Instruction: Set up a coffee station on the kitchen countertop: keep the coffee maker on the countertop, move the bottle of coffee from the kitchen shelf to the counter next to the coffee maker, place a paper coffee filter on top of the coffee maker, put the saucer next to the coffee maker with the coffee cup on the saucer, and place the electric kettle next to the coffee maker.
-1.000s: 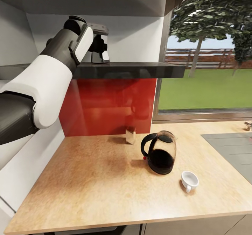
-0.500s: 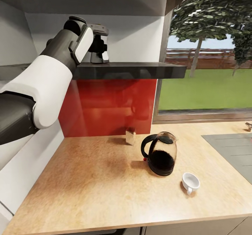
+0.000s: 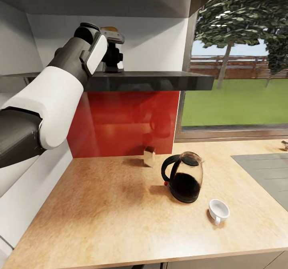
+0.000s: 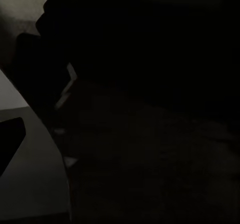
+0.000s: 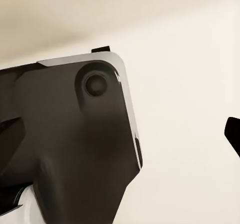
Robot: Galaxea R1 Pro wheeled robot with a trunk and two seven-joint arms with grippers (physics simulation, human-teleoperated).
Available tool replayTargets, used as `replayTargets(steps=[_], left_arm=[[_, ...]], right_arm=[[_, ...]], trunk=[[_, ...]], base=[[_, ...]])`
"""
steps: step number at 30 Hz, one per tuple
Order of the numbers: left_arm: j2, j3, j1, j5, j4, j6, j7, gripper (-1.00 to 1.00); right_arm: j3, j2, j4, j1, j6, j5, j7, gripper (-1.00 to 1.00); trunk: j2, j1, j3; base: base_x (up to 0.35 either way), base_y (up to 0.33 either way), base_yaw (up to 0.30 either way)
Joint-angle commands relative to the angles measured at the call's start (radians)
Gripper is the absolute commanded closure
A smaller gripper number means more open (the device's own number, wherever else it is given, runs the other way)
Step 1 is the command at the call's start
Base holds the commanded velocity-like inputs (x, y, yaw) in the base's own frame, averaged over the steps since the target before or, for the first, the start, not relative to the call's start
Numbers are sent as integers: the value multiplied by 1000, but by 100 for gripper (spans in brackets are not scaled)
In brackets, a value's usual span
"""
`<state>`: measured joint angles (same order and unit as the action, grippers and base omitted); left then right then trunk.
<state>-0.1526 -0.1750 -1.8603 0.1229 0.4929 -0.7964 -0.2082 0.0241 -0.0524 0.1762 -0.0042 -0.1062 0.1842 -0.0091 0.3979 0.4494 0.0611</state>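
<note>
left gripper [image 3: 114, 57] up on the kitchen shelf [image 3: 148, 80] at the bottle of coffee [image 3: 110, 29] — grip unclear — to bring it to the desk [image 3: 112, 209] beside the electric kettle [image 3: 184, 177].

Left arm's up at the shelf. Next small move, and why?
Probably lift slightly, then draw back off the shelf toward the counter. The left gripper sits around the bottle, its yellow cap peeking above; whether the fingers have closed can't be told.

The wooden countertop [image 3: 100, 213] carried a glass kettle [image 3: 184, 183], a white cup [image 3: 219, 210] near it, and a small box [image 3: 149, 155] against the red backsplash.
</note>
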Motion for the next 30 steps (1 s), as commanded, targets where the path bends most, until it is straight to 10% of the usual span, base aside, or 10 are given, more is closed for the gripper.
replayTargets(steps=[1,8,9,30], left_arm=[[0,-6,-1,11,0,-3,-8,-100],[-1,-6,0,10,0,-5,-7,-100],[-1,-6,0,10,0,-5,-7,100],[1,-6,1,11,1,-6,-5,100]], right_arm=[[2,0,0,0,-3,4,0,-100],[2,0,0,-1,-3,4,0,-100],[2,0,0,-1,-3,4,0,-100],[2,0,1,-1,-3,4,0,-100]], trunk=[[2,1,2],[2,1,2],[2,1,2],[2,1,2]], base=[[0,0,0],[0,0,0],[0,0,0],[0,0,0]])
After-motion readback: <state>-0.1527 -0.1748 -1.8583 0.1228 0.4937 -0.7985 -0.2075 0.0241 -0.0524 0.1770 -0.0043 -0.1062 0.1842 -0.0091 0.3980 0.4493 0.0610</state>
